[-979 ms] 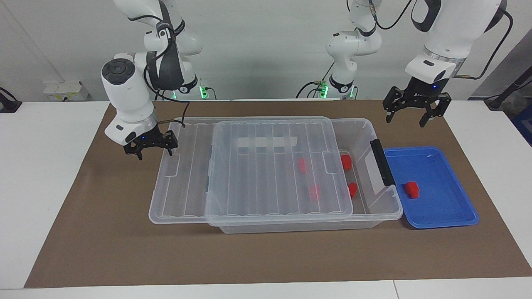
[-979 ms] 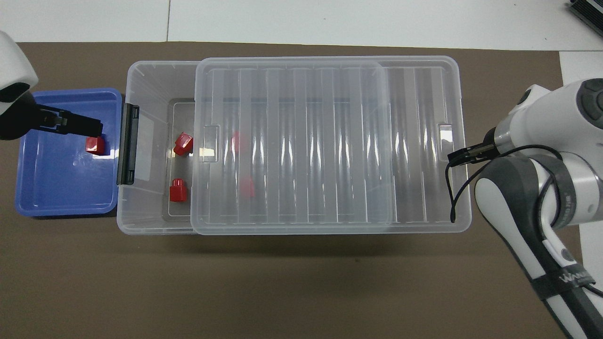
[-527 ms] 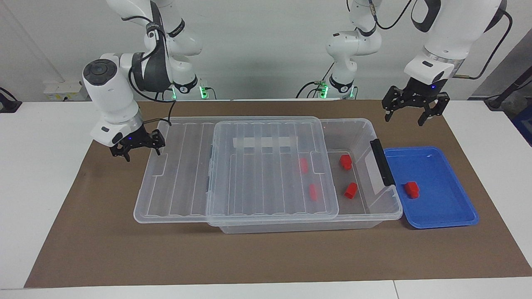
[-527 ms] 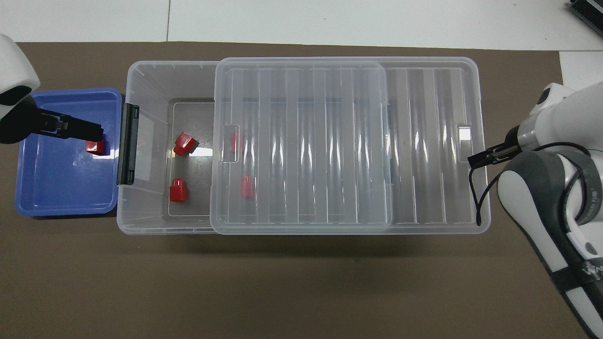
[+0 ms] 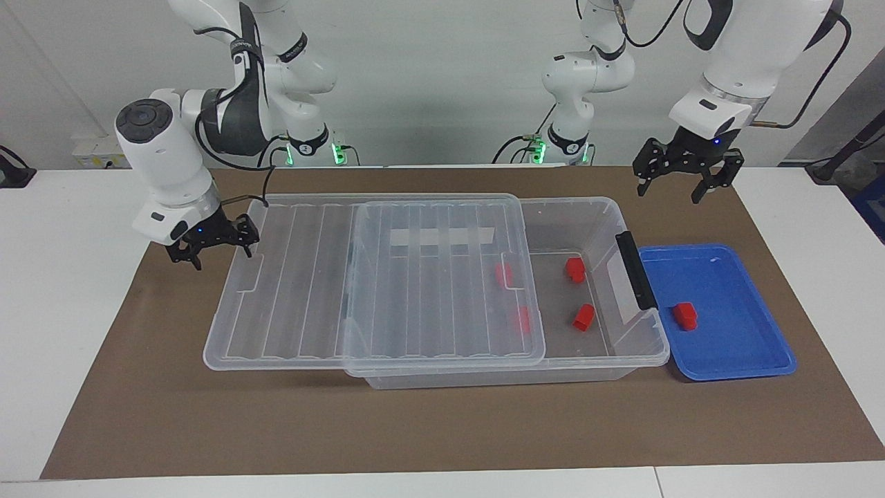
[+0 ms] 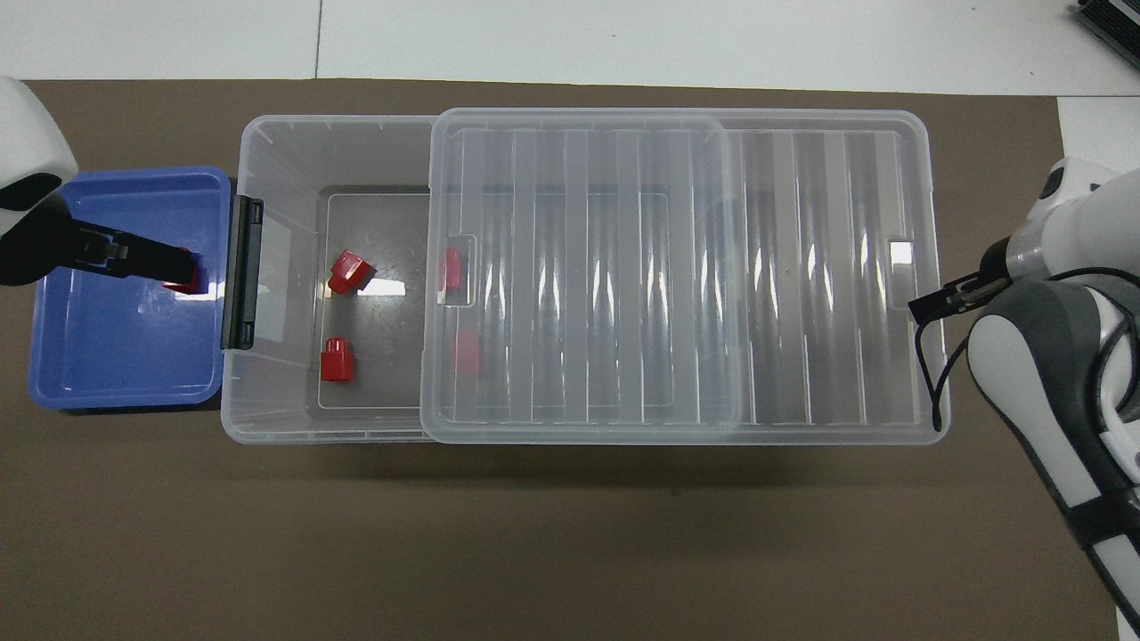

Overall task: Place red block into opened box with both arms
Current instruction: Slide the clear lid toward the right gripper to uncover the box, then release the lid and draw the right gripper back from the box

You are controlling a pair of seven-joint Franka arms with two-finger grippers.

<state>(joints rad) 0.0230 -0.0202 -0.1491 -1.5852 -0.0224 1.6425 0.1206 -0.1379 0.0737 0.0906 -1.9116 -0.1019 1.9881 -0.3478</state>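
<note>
Facing view, left to right: right gripper [image 5: 216, 243] at left-centre of frame, fingers apart, at the edge of the lid [image 5: 332, 290], nothing visibly clamped. Lid slid off toward it; box [image 5: 608, 214] open mid-frame. Red block [image 5: 685, 315] in the blue tray [image 5: 760, 360], right of frame. Left gripper [image 5: 681, 176] upper right, fingers apart, empty.

Legible text, labels, brands, numbers: none. White tape strip [image 5: 441, 237] on the box's back wall: blank.
</note>
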